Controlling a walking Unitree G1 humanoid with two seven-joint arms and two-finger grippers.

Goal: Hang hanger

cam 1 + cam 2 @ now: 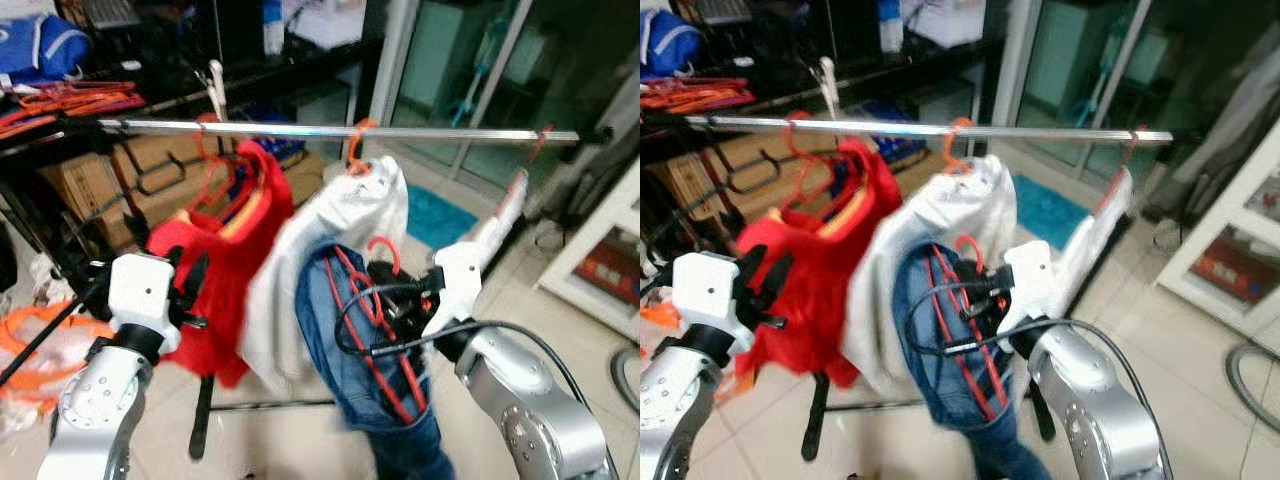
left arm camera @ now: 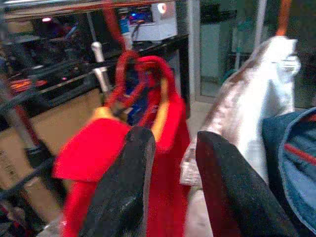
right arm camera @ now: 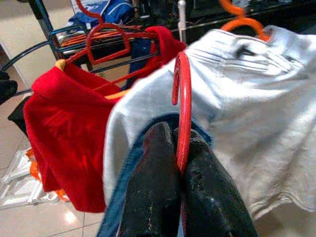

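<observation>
right gripper [image 3: 178, 163] clamped on red hanger [image 3: 181, 106] stem; hook up at 12, long axis vertical, blue jeans [image 1: 345, 330] draped | below rail [image 1: 330, 130], beside white garment [image 1: 345, 215] | right arm raised from 5 | left gripper [image 2: 170, 163] narrowly parted, empty, facing red garment [image 2: 94, 148]

No readable text, label, brand or number anywhere; all surfaces too blurred or plain.
</observation>
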